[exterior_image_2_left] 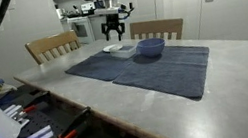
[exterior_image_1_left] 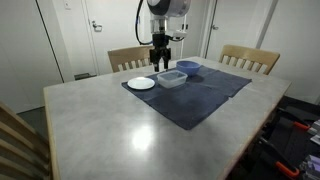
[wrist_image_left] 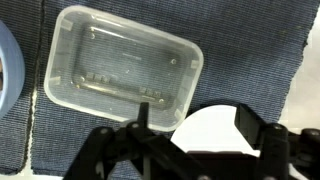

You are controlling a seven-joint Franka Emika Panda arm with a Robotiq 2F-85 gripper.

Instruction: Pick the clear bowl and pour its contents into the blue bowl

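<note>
Currently the tool [wrist_image_left: 205,135] stands open, gripping nothing; the clear bowl [wrist_image_left: 120,70] rests on the cloth [wrist_image_left: 250,60] just beyond its fingertips.

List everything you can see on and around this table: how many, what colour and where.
clear bowl: one, transparent, on a cloth mat between the white plate and the blue bowl
blue bowl: one, solid blue, on a mat beside the clear bowl
white plate: one, white, on a mat on the clear bowl's other side
cloth mats: two, dark blue, spread over the table's far half
table: one, grey top
wooden chairs: three, light wood, two at the table's far side, one at a near corner
arm: one, pale, coming down from above
gripper: one, black, open, above the clear bowl, holding nothing
</note>
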